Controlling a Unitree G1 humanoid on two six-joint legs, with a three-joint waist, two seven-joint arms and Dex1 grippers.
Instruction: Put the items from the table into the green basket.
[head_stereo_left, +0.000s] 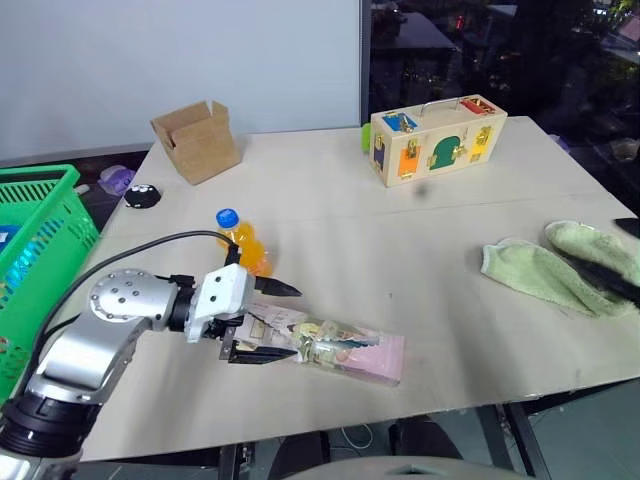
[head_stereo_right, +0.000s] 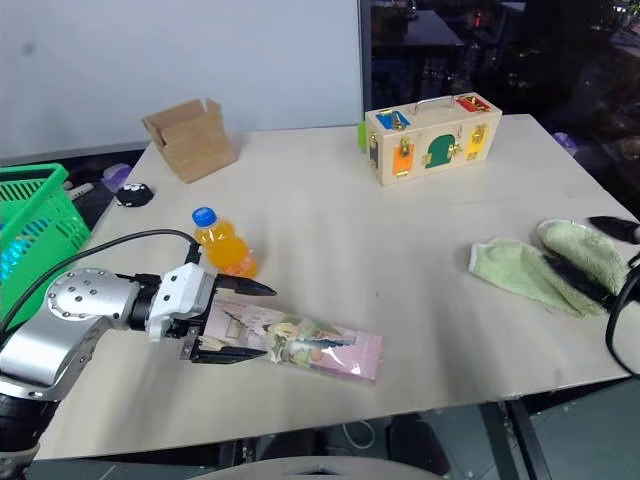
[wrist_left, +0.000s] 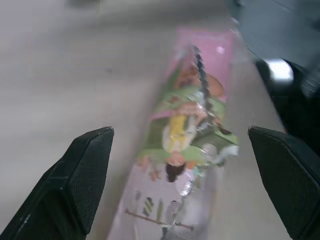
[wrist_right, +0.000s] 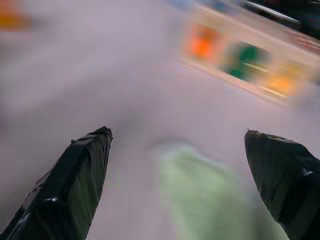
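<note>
The table (head_stereo_left: 330, 240) carries both task items near its front-left area. The pink-and-white carton (head_stereo_left: 335, 347) lies flat at about 7 o'clock from the table's centre, its long axis running roughly from 9 o'clock to 3 o'clock. The orange bottle (head_stereo_left: 243, 245) with its blue cap stands upright just beyond the carton's left end, toward 11 o'clock from it, apart from the carton. The green basket (head_stereo_left: 40, 245) sits off the table's left edge at 9 o'clock; its lattice wall and thick rim are visible, and neither item is in it. The left gripper (head_stereo_left: 268, 322) is level with the carton's left end, jaws spread wide; one finger (head_stereo_left: 283, 289) lies on the far side and the other on the near side of that end. In the left wrist view the carton (wrist_left: 187, 135) runs between the two fingers with clear gaps on both sides, so the jaws bracket it without clamping it. The right gripper (wrist_right: 180, 170) has its jaws fully apart and holds nothing; a light green cloth (head_stereo_left: 565, 270) lies at 3 o'clock on the table, blurred between the fingers in the right wrist view. Other objects: a wooden latch box (head_stereo_left: 437, 138) at 12 o'clock, an open cardboard box (head_stereo_left: 197, 140) at 10 o'clock, and a small black object (head_stereo_left: 141, 196) by the left edge.
</note>
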